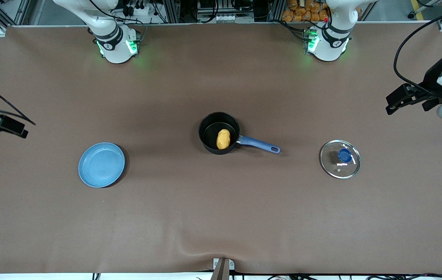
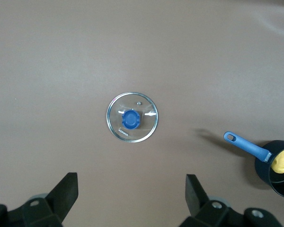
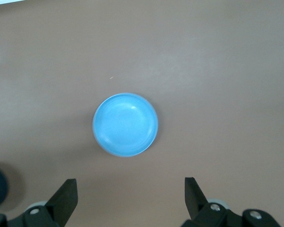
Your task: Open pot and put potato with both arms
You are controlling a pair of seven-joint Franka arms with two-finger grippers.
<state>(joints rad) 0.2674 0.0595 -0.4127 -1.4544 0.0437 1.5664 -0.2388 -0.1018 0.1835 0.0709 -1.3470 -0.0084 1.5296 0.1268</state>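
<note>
The black pot (image 1: 205, 126) stands uncovered at the table's middle, its blue handle (image 1: 259, 144) pointing toward the left arm's end. The yellow-orange potato (image 1: 223, 139) lies inside it. The glass lid (image 1: 331, 161) with its blue knob lies flat on the table toward the left arm's end. My left gripper (image 1: 391, 105) is open and empty, high over that end; its wrist view shows the lid (image 2: 132, 117), the pot (image 2: 267, 172) and the potato (image 2: 281, 161). My right gripper (image 1: 21, 131) is open and empty, high over the right arm's end.
A light-blue plate (image 1: 101, 164) lies empty on the table toward the right arm's end, and it shows in the right wrist view (image 3: 125, 124). A brown cloth covers the whole table (image 1: 221, 217).
</note>
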